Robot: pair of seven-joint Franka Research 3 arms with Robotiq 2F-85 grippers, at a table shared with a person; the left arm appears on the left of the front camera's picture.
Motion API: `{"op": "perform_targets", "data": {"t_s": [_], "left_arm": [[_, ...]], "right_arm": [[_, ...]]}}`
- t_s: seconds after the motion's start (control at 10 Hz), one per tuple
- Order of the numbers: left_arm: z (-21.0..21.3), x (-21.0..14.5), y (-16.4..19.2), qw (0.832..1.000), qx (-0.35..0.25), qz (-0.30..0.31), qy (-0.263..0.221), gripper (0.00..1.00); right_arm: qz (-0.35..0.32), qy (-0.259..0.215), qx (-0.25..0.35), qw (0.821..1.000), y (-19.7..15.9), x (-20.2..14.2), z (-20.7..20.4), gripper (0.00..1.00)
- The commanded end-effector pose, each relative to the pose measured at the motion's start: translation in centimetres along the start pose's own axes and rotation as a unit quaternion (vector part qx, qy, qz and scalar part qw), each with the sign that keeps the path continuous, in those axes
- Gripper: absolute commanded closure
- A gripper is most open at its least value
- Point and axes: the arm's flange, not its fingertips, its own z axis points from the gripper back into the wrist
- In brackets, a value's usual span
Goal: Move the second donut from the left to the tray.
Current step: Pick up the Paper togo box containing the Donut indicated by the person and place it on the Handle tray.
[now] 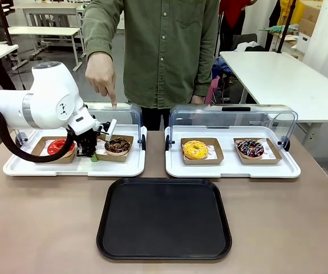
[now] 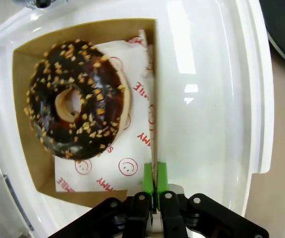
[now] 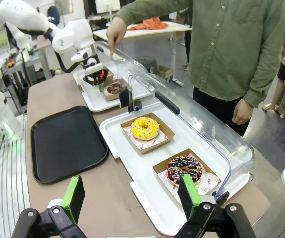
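The chocolate-glazed donut with yellowish sprinkles [image 1: 118, 145] [image 2: 75, 101] [image 3: 115, 88] lies in its brown cardboard holder [image 2: 23, 148] on the left white display tray. My left gripper [image 1: 92, 152] [image 2: 155, 178] is shut on the holder's near wall, green pads pressed together on the cardboard edge. The black tray [image 1: 164, 220] [image 3: 68, 144] lies bare at the table's front middle. My right gripper [image 3: 132, 198] hangs open above the table's right end, nothing between its fingers.
A person's hand [image 1: 102, 77] points down over the left display tray [image 1: 72, 166], whose dome lid is open. A red-glazed donut [image 1: 56, 146] sits left of my gripper. The right display tray [image 1: 232, 166] holds a yellow donut [image 1: 195, 149] and a multicoloured-sprinkle donut [image 1: 250, 148].
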Motion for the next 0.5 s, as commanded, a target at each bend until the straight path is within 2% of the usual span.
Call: {"op": "perform_targets", "data": {"t_s": [0.0, 0.1, 0.2, 0.4], "left_arm": [[0.1, 0.0, 0.0, 1.000, -0.006, 0.009, 0.013, 1.00], [-1.1, -0.2, 0.8, 1.000, -0.023, 0.019, -0.003, 1.00], [0.0, 0.0, 0.0, 1.000, 0.000, 0.001, 0.002, 1.00], [0.0, 0.0, 0.0, 1.000, 0.000, 0.001, 0.002, 1.00]], "right_arm": [[0.015, -0.011, -0.001, 1.000, -0.3, 0.2, 0.0, 0.00], [0.015, -0.011, -0.001, 1.000, -0.3, 0.2, 0.0, 0.00], [0.015, -0.011, -0.001, 1.000, -0.3, 0.2, 0.0, 0.00], [0.015, -0.011, -0.001, 1.000, -0.3, 0.2, 0.0, 0.00]]}}
